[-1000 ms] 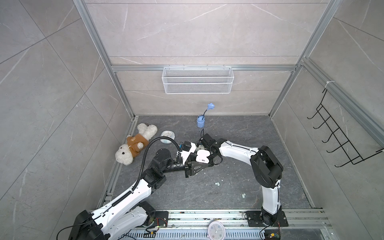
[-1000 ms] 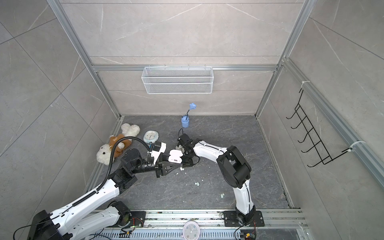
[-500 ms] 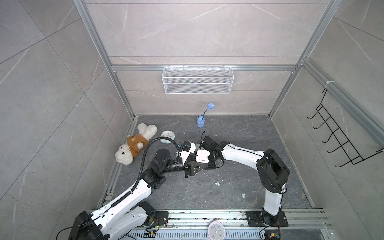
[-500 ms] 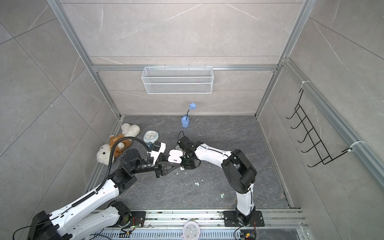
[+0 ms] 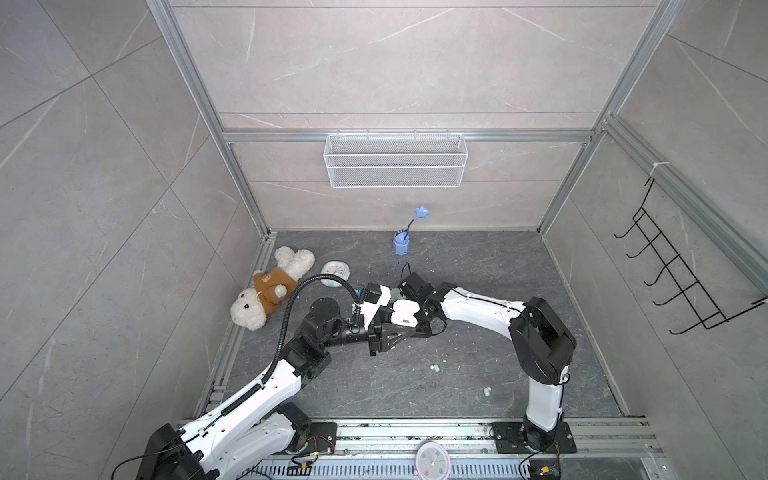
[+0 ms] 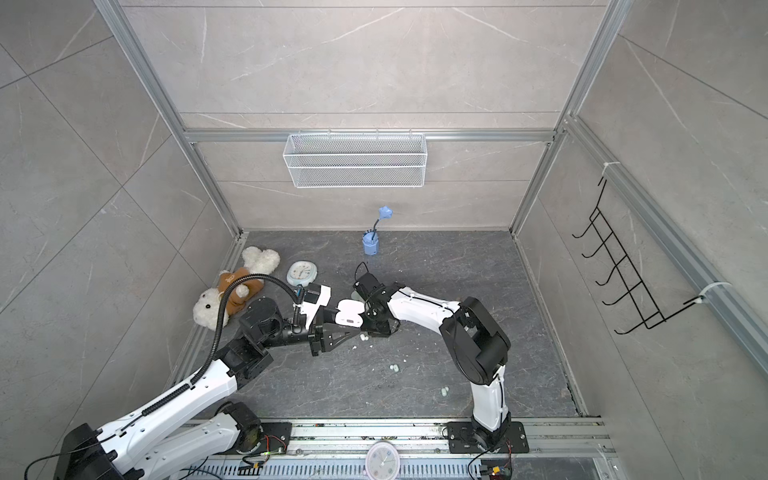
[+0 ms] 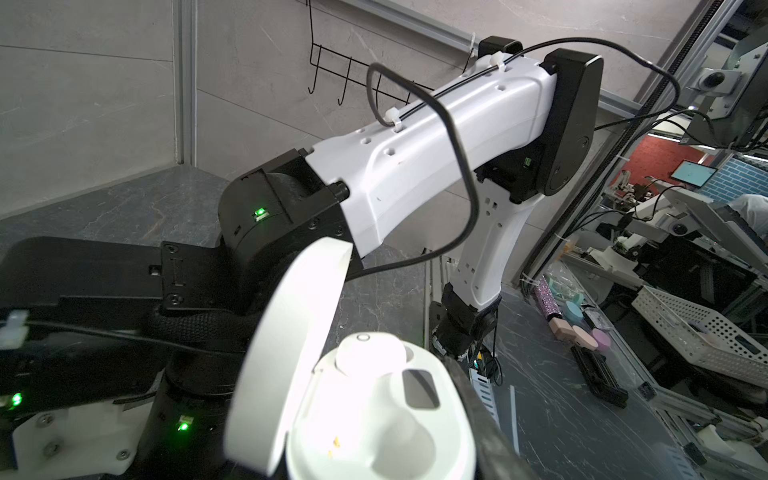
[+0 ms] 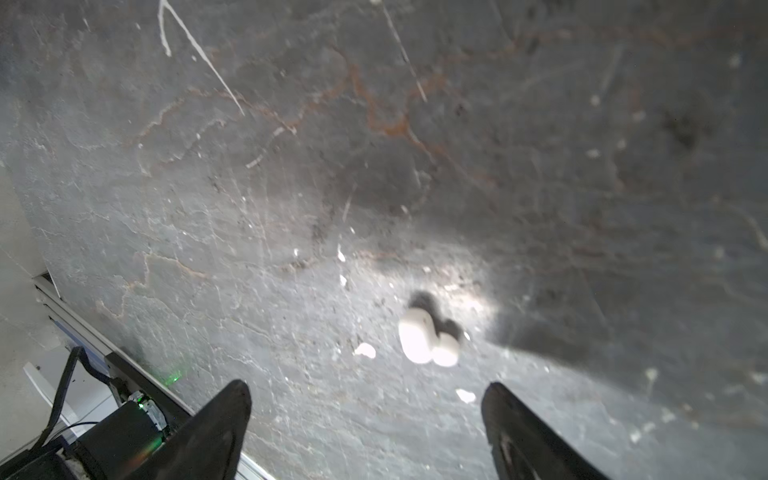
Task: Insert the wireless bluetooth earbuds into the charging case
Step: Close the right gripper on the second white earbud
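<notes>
**Item 1: charging case** (image 5: 405, 312). White, with the lid (image 7: 291, 353) hinged open. It was held above mid-floor by the left gripper (image 5: 404, 326), whose jaws were pressed in on its body. One seated earbud (image 7: 370, 353), white, occupied one socket. The empty socket (image 7: 399, 440) lay beside it.

**Item 2: loose white earbud** (image 8: 428, 338). It lay on the slate floor (image 8: 249, 166), just near-right of the case and under the right gripper (image 8: 365, 395), touching neither finger.

**Item 3: mint earbud** (image 5: 435, 368) and **second mint earbud** (image 5: 487, 390). Both lay nearer and further right, well apart from both grippers. No lavender buds could be made out.

**Step in hand (judged):** pick-up of the loose white earbud, to fill the empty socket.

**Next move (judged):** a straight descent with the fingers straddling the bud, then a gentle close. The bud looked tiny and glossy, so it was likely to skid or pop free. It would then need carrying left and turning to match the socket.

**Pose:**
- **Left arm:** it reached in from the near left with the forearm roughly level and the gripper pointing right.
- **Right arm:** it rose from its near-right base with the elbow high and the forearm running left. The wrist was bent down, with the fingers spread wide and aimed at the floor.
</notes>
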Available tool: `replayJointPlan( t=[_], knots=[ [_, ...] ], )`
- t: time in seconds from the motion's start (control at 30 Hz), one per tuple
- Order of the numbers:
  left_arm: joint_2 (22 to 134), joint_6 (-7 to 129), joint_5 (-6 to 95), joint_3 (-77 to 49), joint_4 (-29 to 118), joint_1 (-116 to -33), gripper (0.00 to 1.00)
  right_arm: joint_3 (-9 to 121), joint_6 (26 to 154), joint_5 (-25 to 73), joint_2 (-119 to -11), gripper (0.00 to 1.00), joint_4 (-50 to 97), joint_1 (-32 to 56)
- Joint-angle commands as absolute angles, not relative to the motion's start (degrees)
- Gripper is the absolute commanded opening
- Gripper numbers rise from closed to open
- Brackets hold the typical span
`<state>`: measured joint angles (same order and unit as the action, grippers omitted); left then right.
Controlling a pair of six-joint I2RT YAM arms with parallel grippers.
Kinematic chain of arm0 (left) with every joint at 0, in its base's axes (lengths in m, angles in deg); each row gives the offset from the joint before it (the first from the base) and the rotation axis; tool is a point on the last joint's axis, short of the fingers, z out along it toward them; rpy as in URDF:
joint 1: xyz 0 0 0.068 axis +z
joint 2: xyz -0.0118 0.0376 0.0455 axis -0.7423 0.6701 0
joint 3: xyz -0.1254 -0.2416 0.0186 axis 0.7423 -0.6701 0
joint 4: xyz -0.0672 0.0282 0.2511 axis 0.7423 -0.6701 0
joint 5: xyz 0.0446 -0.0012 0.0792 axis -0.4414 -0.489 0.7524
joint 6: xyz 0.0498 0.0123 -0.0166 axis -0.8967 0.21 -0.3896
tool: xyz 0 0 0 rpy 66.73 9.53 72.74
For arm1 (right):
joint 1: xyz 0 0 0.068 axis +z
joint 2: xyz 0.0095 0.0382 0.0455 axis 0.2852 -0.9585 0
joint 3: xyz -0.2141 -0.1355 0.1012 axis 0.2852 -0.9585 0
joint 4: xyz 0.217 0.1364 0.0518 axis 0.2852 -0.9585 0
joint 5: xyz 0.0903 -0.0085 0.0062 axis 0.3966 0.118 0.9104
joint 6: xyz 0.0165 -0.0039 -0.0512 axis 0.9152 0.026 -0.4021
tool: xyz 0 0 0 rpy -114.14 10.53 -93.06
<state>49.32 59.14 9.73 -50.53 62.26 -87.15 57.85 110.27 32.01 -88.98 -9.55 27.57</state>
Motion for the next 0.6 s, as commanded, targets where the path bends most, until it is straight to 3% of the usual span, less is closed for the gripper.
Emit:
replayJointPlan(
  t=[0.0,0.57],
  knots=[
    [47.9,57.56,9.47,-49.63,63.8,-86.95,0.14,59.93,108.01,31.57,-91.81,0.89,-10.43,27.81],
    [48.16,57.68,9.62,-49.67,64.05,-86.97,0.14,59.57,108.19,34.92,-92.41,0.88,-10.06,28.44]
  ],
)
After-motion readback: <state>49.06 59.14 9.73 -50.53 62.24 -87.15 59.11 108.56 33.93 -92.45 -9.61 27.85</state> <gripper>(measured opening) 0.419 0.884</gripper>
